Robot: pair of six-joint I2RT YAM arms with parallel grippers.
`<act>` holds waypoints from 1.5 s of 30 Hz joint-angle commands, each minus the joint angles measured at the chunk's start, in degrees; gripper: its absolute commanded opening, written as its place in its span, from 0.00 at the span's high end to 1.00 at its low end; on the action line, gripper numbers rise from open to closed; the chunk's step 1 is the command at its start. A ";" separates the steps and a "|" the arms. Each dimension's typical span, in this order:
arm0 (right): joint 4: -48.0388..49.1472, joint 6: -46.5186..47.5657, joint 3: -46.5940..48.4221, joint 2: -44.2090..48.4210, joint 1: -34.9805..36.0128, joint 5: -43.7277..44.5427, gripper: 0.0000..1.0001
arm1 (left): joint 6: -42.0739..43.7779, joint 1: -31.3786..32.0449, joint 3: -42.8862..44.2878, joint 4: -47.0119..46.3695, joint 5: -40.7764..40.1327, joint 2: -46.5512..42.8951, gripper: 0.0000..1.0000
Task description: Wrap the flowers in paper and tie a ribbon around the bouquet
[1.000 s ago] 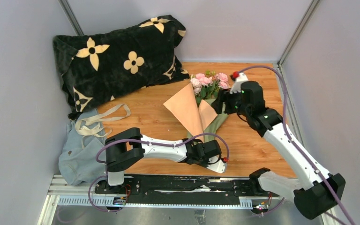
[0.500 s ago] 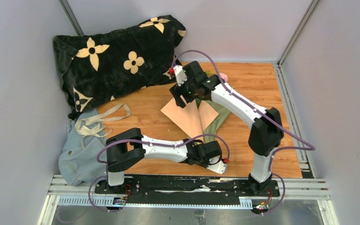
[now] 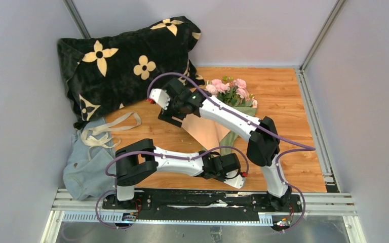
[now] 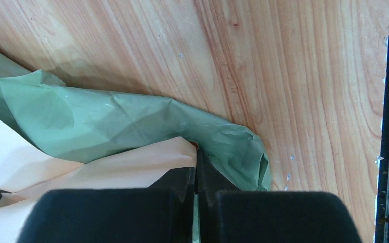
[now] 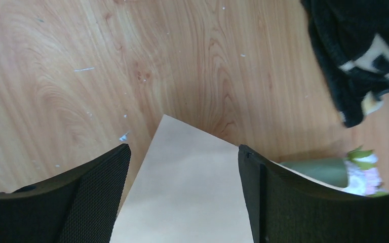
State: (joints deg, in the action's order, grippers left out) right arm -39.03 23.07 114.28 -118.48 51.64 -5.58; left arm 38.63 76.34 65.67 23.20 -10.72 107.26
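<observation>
1. Top view: the bouquet (image 3: 208, 134) lies on the wooden surface (image 3: 283, 101), with its flowers (image 3: 229, 89) at the far end, near the black pillow (image 3: 126, 58). The left arm (image 3: 177, 162) reaches to its narrow near end, and the right arm (image 3: 228, 115) stretches across it. The ribbon (image 3: 97, 135) lies well apart on the blue-grey cloth (image 3: 83, 169).
2. Left wrist: the left fingers (image 4: 174, 182) are pressed together, pinching the paper (image 4: 81, 119) where tan overlaps olive-green.
3. Right wrist: the right fingers (image 5: 96, 177) stand wide apart, holding nothing, above the tan sheet's corner.
</observation>
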 commanded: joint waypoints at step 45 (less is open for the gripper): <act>19.43 10.24 -16.14 -0.83 10.20 62.71 0.58 | 0.30 0.31 -0.14 2.81 0.79 3.74 1.00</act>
State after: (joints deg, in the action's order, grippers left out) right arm -20.34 36.77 100.49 -122.56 62.52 50.81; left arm 38.61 76.64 66.48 24.14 -11.35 107.90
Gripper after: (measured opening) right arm 0.473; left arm 0.007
